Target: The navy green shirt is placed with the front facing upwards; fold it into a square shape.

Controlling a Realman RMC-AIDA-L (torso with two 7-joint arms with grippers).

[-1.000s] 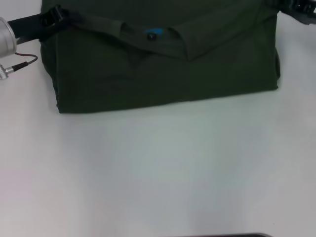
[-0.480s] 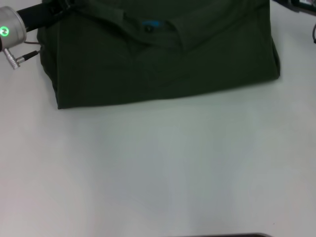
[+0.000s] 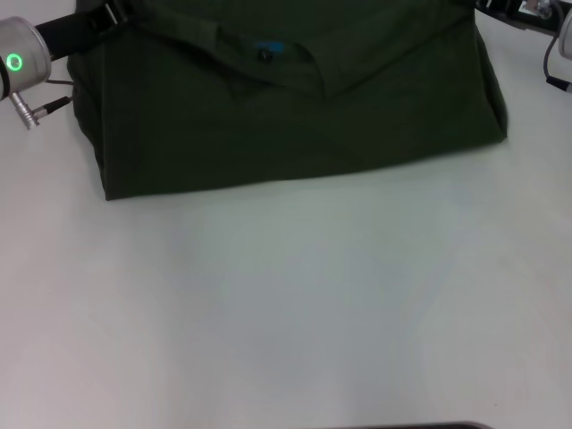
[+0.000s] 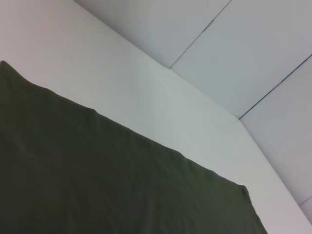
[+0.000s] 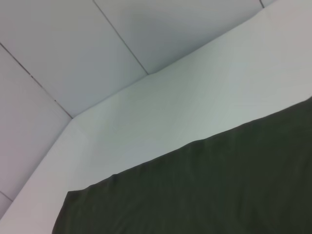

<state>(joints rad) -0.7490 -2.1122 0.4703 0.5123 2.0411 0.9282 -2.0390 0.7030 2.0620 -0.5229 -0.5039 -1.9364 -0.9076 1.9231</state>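
The navy green shirt [image 3: 295, 125] lies folded into a wide block at the far side of the white table, its near edge straight. The collar with the blue label [image 3: 271, 46] faces up near the far edge, and the chest print is hidden. My left gripper [image 3: 105, 16] is at the shirt's far left corner, right on the cloth. At the far right corner, my right gripper [image 3: 502, 7] is mostly cut off by the frame. Both wrist views show the green shirt, with the white table and pale wall panels beyond it.
The white table [image 3: 286, 304] stretches bare between the shirt and me. A thin cable [image 3: 40, 109] hangs off the left wrist beside the shirt's left side. A dark edge [image 3: 402, 426] shows at the table's near border. Pale wall panels stand behind the table.
Both arms have drawn toward the far side. The collar and upper layer slid away from me. The left wrist's green ring light came into view, and the right wrist now shows at the right edge.
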